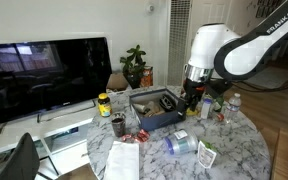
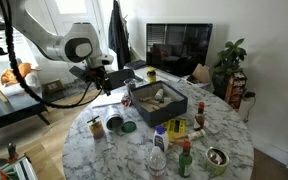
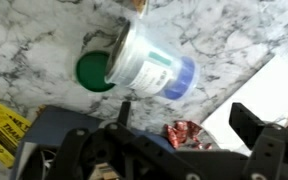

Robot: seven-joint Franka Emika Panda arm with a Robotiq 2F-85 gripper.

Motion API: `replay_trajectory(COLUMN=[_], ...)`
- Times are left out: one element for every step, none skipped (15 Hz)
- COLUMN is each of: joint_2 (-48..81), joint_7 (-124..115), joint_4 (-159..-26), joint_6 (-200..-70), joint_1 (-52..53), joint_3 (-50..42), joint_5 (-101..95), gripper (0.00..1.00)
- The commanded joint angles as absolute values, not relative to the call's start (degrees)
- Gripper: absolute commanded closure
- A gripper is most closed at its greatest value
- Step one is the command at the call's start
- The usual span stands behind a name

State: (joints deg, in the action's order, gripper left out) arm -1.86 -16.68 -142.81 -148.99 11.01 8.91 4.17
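Note:
My gripper (image 3: 184, 118) is open and empty, its two black fingers wide apart above the marble table. A crumpled red foil wrapper (image 3: 184, 133) lies on the table between the fingers. Just beyond it a clear plastic container (image 3: 149, 65) with a blue band lies on its side, next to a green lid (image 3: 94, 70). In both exterior views the gripper (image 1: 192, 100) (image 2: 102, 82) hovers beside a dark blue bin (image 1: 154, 112) (image 2: 166, 100) that holds a few items. The container also shows in an exterior view (image 1: 179, 145).
A white paper sheet (image 3: 276, 80) and a yellow packet (image 3: 4, 125) lie near the gripper. Bottles (image 2: 159, 152), a yellow bottle (image 2: 177, 128) and a tin can (image 2: 216, 158) stand on the round marble table (image 2: 229, 125). A TV (image 1: 44, 72) and a plant (image 1: 134, 65) stand behind.

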Motion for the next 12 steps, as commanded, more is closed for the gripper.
replay_trajectory(joint_2=[-1.22,-0.33,0.57,1.33,1.9,2.26,2.5,3.7,5.02,6.47,7.69,9.2], joint_7=[-15.94,-15.86,-15.82,-15.63,-15.36,-15.07,-14.89,-10.83,-5.75,-5.51,-2.43,-0.71], joint_4=[-140.8,-139.08,-137.93,-137.32,-137.02,-136.88,-136.78,-135.93,-135.26,-134.6,-134.1,-133.35], joint_6=[-147.42,-146.43,-146.03,-146.01,-146.01,-146.01,-146.01,-144.24,-144.06,-144.22,-144.53,-144.79], joint_1=[11.3,11.96,12.35,12.48,12.45,12.4,12.37,12.47,12.43,12.53,12.5,12.58], joint_3=[10.45,11.24,11.62,11.68,11.61,11.51,11.45,11.74,12.08,11.85,11.99,12.01], joint_5=[3.78,3.28,3.04,2.89,2.83,2.81,2.79,2.27,3.59,0.33,0.55,-0.64], gripper=[0.0,0.0,0.0,0.0,0.0,0.0,0.0,0.0,0.0,0.0,0.0,0.0])
